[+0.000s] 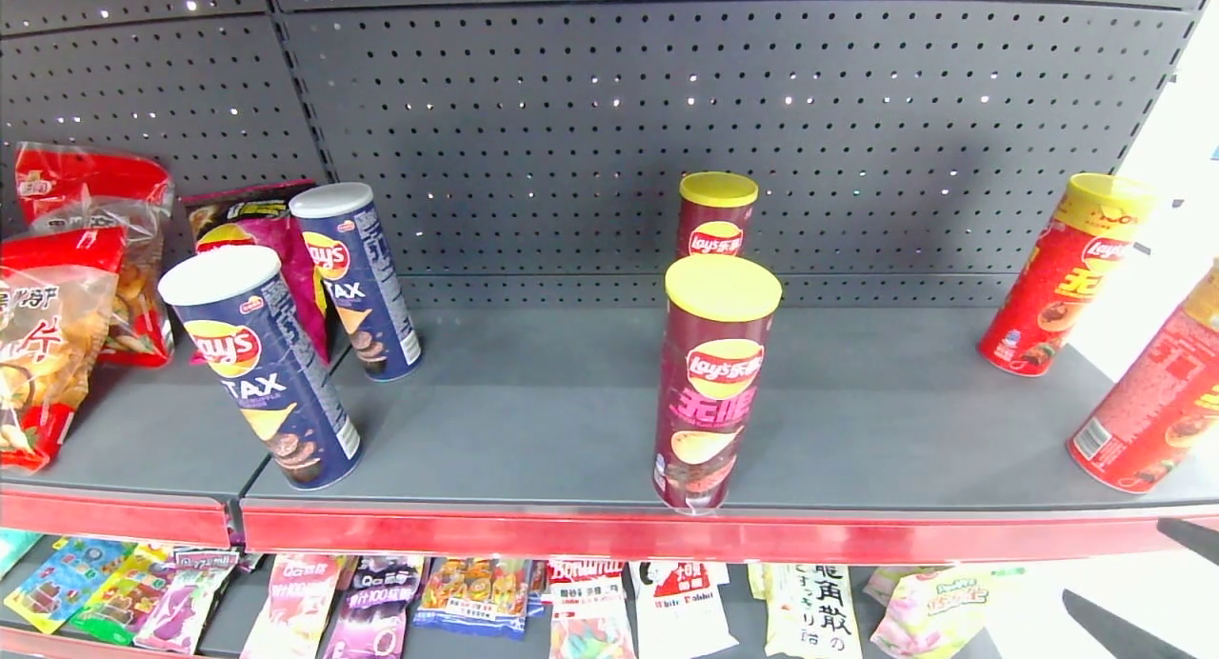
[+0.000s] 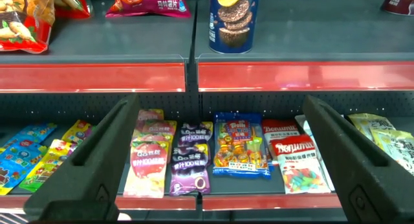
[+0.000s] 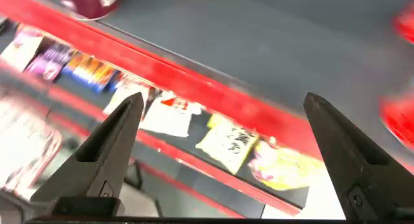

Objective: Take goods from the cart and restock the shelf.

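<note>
Nearest, the left gripper (image 2: 221,101) is held with its fingers spread wide and nothing between them, facing the shelf front. The right gripper (image 3: 223,98) is likewise spread and empty, held before the red front edge (image 1: 571,535).

On the lower shelf (image 1: 233,613), a row of flat snack packets (image 1: 476,597) is laid side by side.

Above it, six chip cans are stood on the grey upper shelf (image 1: 533,421), in three pairs:
- Left: a near blue can (image 1: 262,369) at the front edge and a far blue can (image 1: 357,278) behind it, both with white lids.
- Centre: a near maroon can (image 1: 714,383) at the front edge and a far maroon can (image 1: 716,216) against the back, both with yellow lids.
- Right: a near red can (image 1: 1157,392), cut by the picture edge, and a far red can (image 1: 1067,273).

At least two red snack bags (image 1: 86,307) are propped at the far left. One purple bag (image 1: 262,230) is leaned behind the blue cans.

The shelf is backed by a grey pegboard panel (image 1: 667,97).
</note>
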Controlling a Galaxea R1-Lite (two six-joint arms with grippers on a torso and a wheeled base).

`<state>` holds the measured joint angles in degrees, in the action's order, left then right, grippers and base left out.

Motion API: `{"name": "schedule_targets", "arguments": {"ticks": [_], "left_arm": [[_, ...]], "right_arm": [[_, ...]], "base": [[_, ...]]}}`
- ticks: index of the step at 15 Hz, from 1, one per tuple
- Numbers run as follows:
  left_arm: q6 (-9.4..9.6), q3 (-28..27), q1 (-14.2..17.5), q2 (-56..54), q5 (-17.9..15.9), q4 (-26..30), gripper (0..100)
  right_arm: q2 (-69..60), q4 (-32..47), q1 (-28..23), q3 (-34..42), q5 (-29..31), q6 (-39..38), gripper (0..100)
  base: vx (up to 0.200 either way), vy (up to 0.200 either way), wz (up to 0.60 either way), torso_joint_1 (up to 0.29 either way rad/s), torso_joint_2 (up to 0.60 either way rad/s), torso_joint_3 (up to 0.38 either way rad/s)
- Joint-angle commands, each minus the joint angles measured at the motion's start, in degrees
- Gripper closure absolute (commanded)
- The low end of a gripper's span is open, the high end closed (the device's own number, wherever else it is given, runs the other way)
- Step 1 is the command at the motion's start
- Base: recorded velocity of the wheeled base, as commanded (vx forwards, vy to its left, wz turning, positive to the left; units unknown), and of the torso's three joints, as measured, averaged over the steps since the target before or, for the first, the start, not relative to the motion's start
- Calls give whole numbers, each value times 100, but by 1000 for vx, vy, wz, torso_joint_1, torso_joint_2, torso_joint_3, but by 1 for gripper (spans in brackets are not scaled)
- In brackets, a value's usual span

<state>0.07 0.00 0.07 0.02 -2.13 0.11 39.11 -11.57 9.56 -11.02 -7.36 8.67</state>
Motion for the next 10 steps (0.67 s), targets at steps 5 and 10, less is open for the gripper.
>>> {"name": "schedule_targets", "arguments": {"ticks": [5, 10], "left_arm": [[1, 0, 1, -2, 2, 7, 0], [1, 0, 1, -2, -6, 7, 0]], "right_arm": [[-3120, 858, -1070, 1102, -485, -612, 0], [-3621, 867, -1096, 1102, 297, -1007, 0]], "base": [[0, 0, 0, 0, 0, 0], [0, 0, 0, 0, 0, 0]]}}
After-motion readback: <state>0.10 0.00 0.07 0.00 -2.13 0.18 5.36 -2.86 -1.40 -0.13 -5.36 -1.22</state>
